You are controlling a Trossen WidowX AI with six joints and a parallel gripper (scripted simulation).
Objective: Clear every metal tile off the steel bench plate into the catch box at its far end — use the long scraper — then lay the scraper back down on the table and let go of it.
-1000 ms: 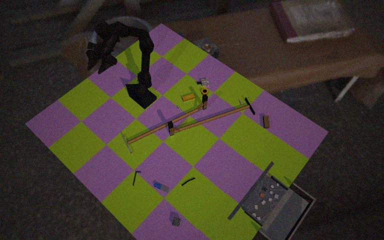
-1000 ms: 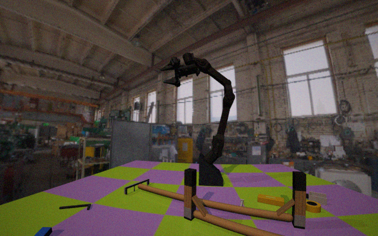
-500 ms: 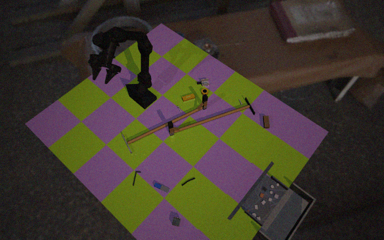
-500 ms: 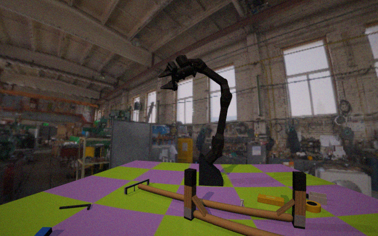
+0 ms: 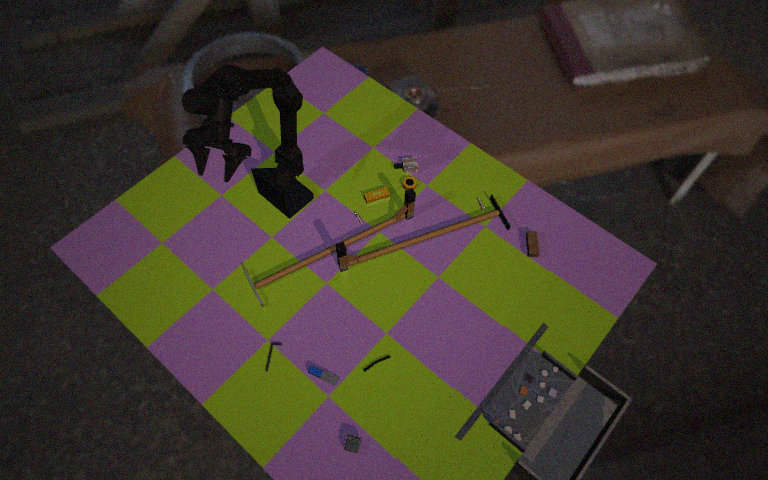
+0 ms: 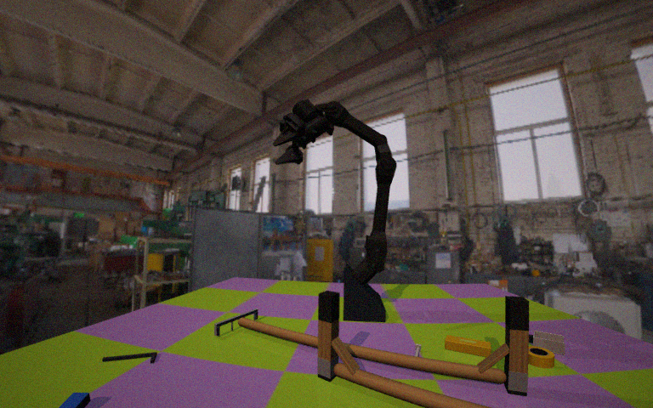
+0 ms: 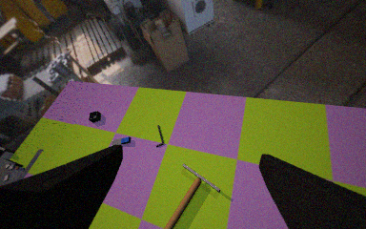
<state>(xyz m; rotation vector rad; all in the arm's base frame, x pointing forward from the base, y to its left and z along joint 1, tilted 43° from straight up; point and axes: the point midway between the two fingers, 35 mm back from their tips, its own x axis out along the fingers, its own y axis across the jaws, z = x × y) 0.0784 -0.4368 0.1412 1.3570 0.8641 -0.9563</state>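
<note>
Two long wooden-handled scrapers lie side by side near the table's middle. One has a grey blade [image 5: 252, 284] [image 7: 201, 177], a handle [image 5: 317, 257] [image 7: 183, 209] and an upright grip post [image 5: 409, 203] [image 6: 516, 343]. The other has a black blade [image 5: 499, 211], a handle [image 5: 424, 236] and a post [image 5: 340, 254] [image 6: 328, 331]. The steel bench plate [image 5: 498, 396] sits at the near right corner with several small metal tiles [image 5: 526, 404] on it. The catch box [image 5: 608, 391] adjoins its far end. My gripper [image 5: 215, 169] [image 6: 286, 149] [image 7: 192, 156] is open and empty. It hangs high over the table's far left, well away from both scrapers.
An orange level [image 5: 376, 194] [image 6: 467, 345], a yellow tape roll [image 5: 409, 182] [image 6: 542, 357] and a grey block [image 5: 410, 164] lie near one post. A brown block [image 5: 532, 243], a black L-key [image 5: 270, 353] [image 7: 160, 135], a blue-grey block [image 5: 322, 373] [image 7: 125, 140], a curved black strip [image 5: 376, 362] and a dark square [image 5: 352, 442] are scattered about.
</note>
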